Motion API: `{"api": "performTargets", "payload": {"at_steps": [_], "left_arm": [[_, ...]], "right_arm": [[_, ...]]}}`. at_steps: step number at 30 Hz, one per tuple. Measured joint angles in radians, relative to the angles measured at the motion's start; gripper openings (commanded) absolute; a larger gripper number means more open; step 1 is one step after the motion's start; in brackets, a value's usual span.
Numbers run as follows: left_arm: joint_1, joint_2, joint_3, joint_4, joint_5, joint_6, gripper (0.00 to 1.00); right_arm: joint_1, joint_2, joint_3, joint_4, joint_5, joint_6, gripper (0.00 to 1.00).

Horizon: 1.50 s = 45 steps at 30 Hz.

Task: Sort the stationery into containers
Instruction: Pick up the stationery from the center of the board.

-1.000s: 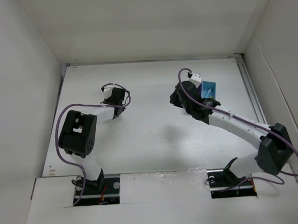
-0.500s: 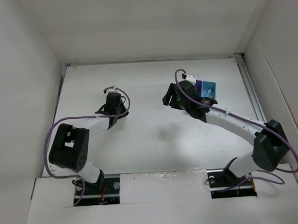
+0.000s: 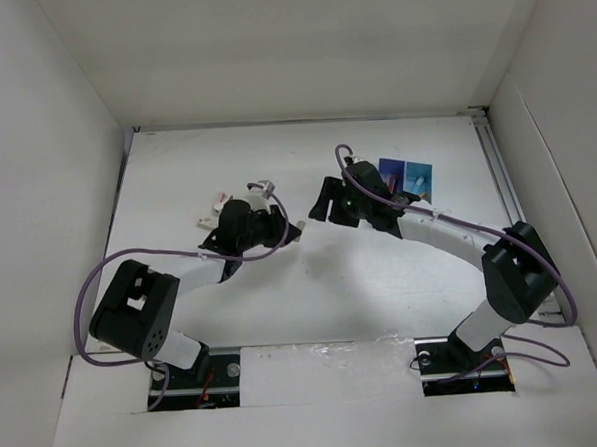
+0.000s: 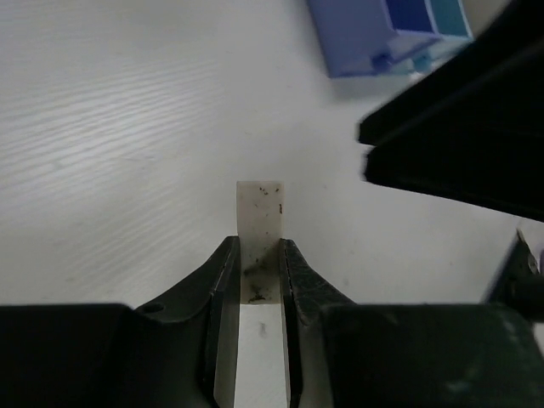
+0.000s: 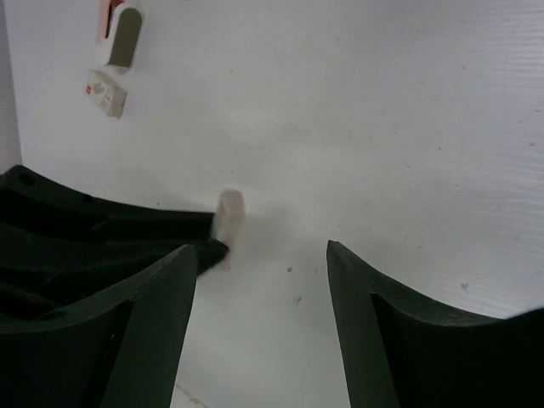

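A whitish, smudged eraser (image 4: 259,223) is pinched upright between the jaws of my left gripper (image 4: 259,246), which is shut on it above the table. My right gripper (image 5: 262,251) is open and empty, and points at the same eraser (image 5: 229,212) from the other side, a short way off. In the top view the left gripper (image 3: 285,232) and the right gripper (image 3: 325,204) face each other mid-table. The containers (image 3: 388,165), a dark blue tray joined to a cyan one, stand just behind the right wrist. They show again in the left wrist view as containers (image 4: 357,42), beyond the right gripper's black fingers (image 4: 459,127).
Two small stationery pieces lie at the left of the table: a tan and red capped piece (image 5: 121,32) and a small white labelled block (image 5: 106,92). In the top view these pieces (image 3: 217,201) are behind the left wrist. White walls enclose the table on three sides.
My left arm has swung right toward the table's middle with the eraser in its jaws. My right gripper has moved left, away from the containers, and has opened.
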<state>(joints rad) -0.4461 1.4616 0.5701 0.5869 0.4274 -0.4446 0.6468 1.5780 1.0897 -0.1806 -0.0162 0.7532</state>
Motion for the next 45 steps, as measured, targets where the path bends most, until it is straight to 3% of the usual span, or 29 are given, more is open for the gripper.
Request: {"api": "performTargets", "payload": {"at_steps": [4,8,18,23,33,36,39,41,45], "left_arm": [[-0.104,0.017,0.012,0.035,0.039,0.042,0.00],[-0.168,0.032,0.024,0.048,0.043,0.070,0.00],[-0.165,0.033,0.033,0.054,0.005,0.085,0.00],[-0.165,0.025,0.033,0.054,-0.024,0.085,0.00],[-0.165,-0.003,0.033,0.059,-0.107,0.068,0.00],[-0.165,-0.006,0.033,0.060,-0.130,0.062,0.00],[-0.165,-0.007,0.033,0.060,-0.154,0.049,0.00],[-0.165,-0.007,0.033,0.060,-0.175,0.038,0.00],[-0.165,-0.010,0.032,0.059,-0.209,0.016,0.00]], "right_arm": [[-0.011,0.024,0.003,0.019,-0.058,0.001,0.57],[-0.030,0.047,0.007,0.032,-0.105,0.002,0.52],[-0.058,0.059,0.012,0.034,-0.149,0.008,0.50],[-0.059,0.097,0.031,0.032,-0.194,0.010,0.42],[-0.050,0.142,0.075,0.024,-0.251,0.000,0.41],[-0.050,0.142,0.080,0.023,-0.254,-0.006,0.35],[-0.050,0.143,0.085,0.020,-0.254,-0.008,0.35],[-0.050,0.150,0.090,0.015,-0.255,-0.009,0.41],[-0.050,0.171,0.099,0.010,-0.268,-0.012,0.36]]}}
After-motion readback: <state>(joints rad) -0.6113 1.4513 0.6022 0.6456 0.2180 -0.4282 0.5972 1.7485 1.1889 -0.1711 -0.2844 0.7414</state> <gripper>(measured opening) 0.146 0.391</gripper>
